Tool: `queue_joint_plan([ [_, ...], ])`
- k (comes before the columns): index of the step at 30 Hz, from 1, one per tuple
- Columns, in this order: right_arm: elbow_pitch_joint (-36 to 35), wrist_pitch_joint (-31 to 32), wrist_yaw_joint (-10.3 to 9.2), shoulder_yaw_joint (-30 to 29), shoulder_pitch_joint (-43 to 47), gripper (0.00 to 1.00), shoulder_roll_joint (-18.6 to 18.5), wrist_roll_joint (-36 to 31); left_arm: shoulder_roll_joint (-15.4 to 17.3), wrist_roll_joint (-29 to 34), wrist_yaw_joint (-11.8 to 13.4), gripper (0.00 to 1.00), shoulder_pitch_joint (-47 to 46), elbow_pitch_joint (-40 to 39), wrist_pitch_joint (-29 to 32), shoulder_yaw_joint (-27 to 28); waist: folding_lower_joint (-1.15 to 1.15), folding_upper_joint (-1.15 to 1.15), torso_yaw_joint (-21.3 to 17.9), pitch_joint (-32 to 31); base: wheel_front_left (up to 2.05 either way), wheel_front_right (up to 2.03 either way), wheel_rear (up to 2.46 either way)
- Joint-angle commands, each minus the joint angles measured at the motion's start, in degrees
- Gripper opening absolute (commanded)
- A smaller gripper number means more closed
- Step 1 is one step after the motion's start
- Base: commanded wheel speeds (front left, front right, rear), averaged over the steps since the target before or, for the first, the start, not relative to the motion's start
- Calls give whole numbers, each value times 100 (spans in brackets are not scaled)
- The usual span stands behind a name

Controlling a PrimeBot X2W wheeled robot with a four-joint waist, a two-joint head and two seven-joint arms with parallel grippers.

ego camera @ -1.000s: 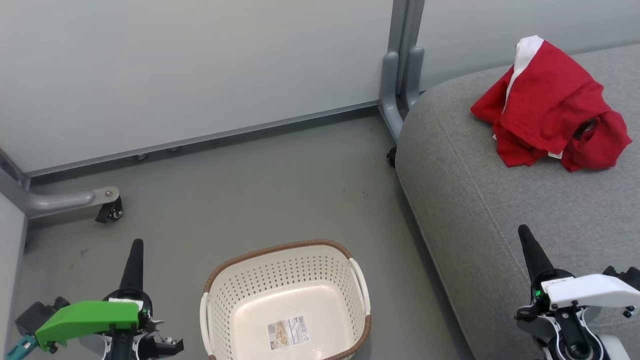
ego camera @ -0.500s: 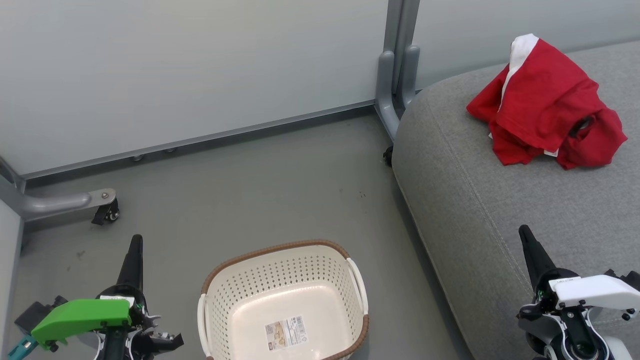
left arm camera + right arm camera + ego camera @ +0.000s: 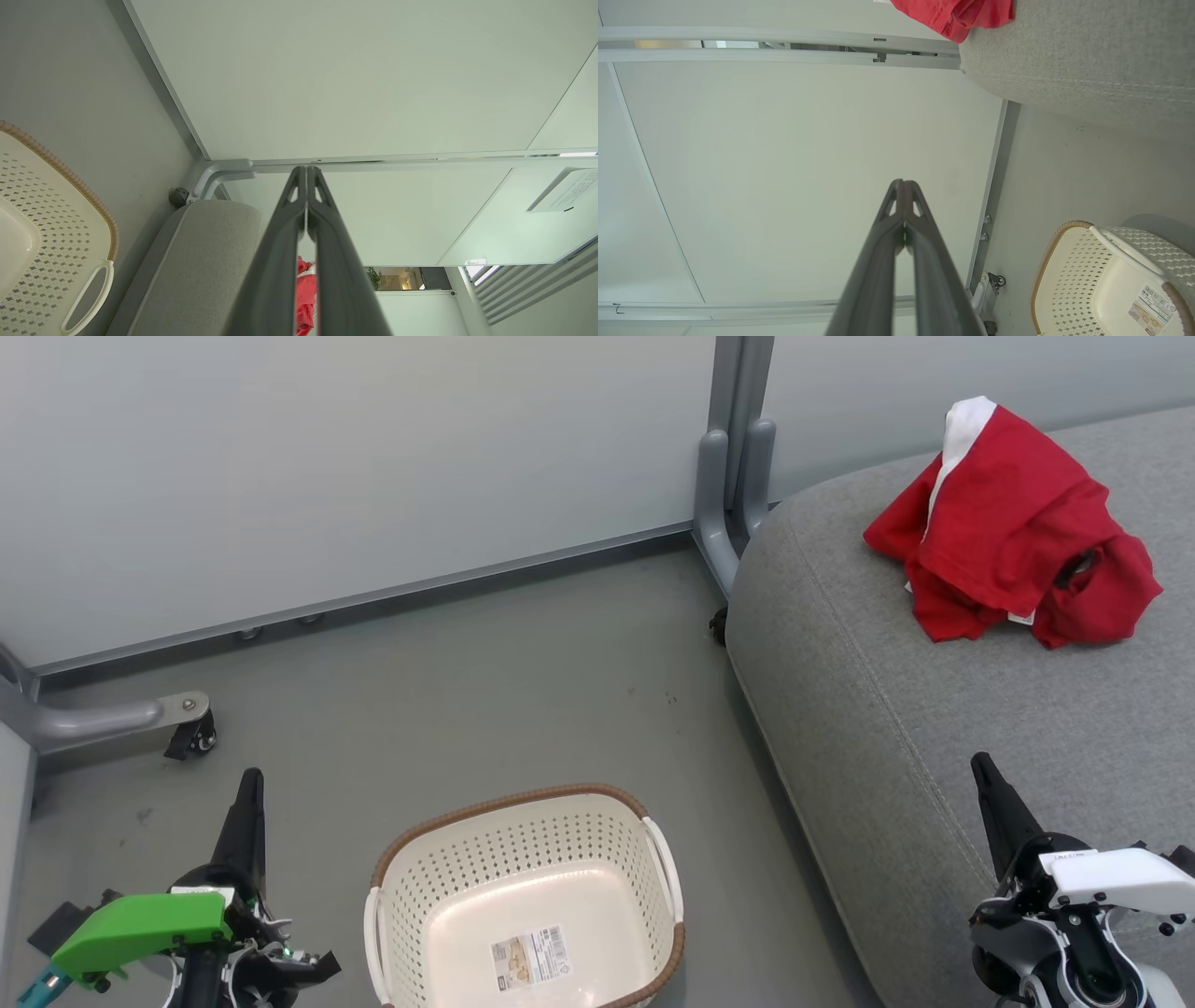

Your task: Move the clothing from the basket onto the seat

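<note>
Grey floor (image 3: 523,681) meets pale partition panels (image 3: 355,467) beside the seat (image 3: 934,709)

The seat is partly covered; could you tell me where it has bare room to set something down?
Bare grey seat runs from its rounded edge beside the floor up to the clothing. The far end, under that red heap, is taken. The basket stands empty.

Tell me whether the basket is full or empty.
Empty. The basket shows a bare base with only its paper label, and the red clothing lies bunched on the grey seat.
</note>
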Motion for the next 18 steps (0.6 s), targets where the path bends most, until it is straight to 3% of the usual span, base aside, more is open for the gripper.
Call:
queue_joint_plan([
  [1, 20, 42, 0, -23, -58, 0, -25, 106, 31, -133, -31, 0, -95, -14, 24, 29, 0, 0, -6, 0, 0, 0, 0],
  [18, 21, 51, 0, -34, -57, 0, -16, 103, 31, -128, -30, 0, -81, -14, 33, 27, 0, 0, -10, 1, 0, 0, 0],
])
